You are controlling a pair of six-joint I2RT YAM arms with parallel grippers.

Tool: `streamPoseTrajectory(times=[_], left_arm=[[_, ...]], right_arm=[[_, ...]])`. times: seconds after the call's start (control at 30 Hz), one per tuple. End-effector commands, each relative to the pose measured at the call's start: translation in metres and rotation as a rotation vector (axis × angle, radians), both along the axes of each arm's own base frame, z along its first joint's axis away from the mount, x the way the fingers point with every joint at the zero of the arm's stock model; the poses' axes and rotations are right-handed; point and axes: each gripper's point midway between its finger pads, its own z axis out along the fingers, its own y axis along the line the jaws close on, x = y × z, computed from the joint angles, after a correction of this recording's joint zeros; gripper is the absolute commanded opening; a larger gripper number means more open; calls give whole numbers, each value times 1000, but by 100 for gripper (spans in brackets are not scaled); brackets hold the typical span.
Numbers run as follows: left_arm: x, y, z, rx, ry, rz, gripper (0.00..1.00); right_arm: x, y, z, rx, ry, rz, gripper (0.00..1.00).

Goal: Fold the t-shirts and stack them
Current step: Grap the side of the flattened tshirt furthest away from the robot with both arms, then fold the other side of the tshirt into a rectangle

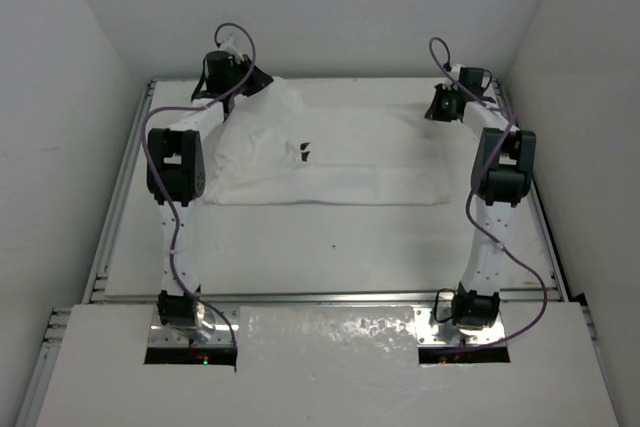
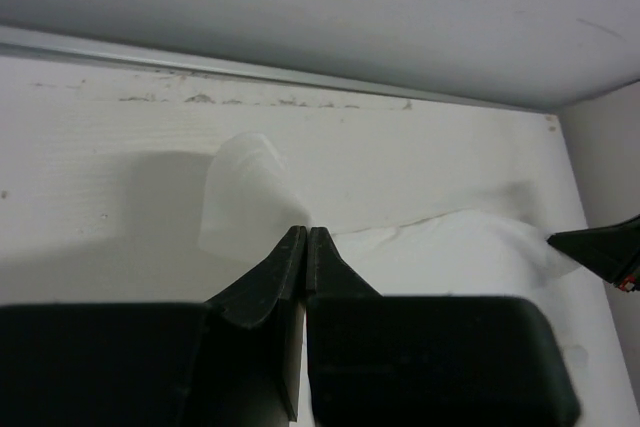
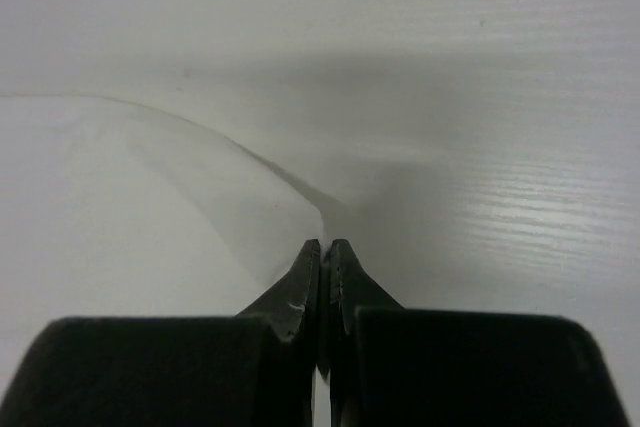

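Left gripper (image 2: 306, 237) clenched on t-shirt (image 1: 330, 162) corner. Right gripper (image 3: 325, 247) clenched on thin edge. Risk: shallow pinch slips, skewing fold.

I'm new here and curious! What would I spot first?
A white t-shirt lies spread across the far half of the white table. The left gripper pinches its far-left corner up into a peak, and the right gripper is shut on its far-right corner.
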Motion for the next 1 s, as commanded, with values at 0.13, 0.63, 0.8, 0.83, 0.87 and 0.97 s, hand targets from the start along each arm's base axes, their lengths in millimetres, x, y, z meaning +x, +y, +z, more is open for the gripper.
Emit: streamPoseTrajectory(times=[0.13,0.63,0.8,0.83,0.87,0.97], left_arm=[[-35,-2,96,-36,-239,-28,0],[-110,11,75,-22,-228,23,0],[-130,25,79,-10,-231,98,0],[-136,26,71,-15,-210,108,0],[-138,29,71,-16,-210,126,0],[-145,32,58,-25,-172,151,0]], right_arm=[[-6,21,76,91,-183,-12,0],[-86,57,93,332,-280,-18,0],[-103,43,80,285,-249,-102,0],[-108,40,76,274,-241,-121,0],[-108,35,74,255,-240,-147,0],[-114,25,62,197,-227,-175,0]])
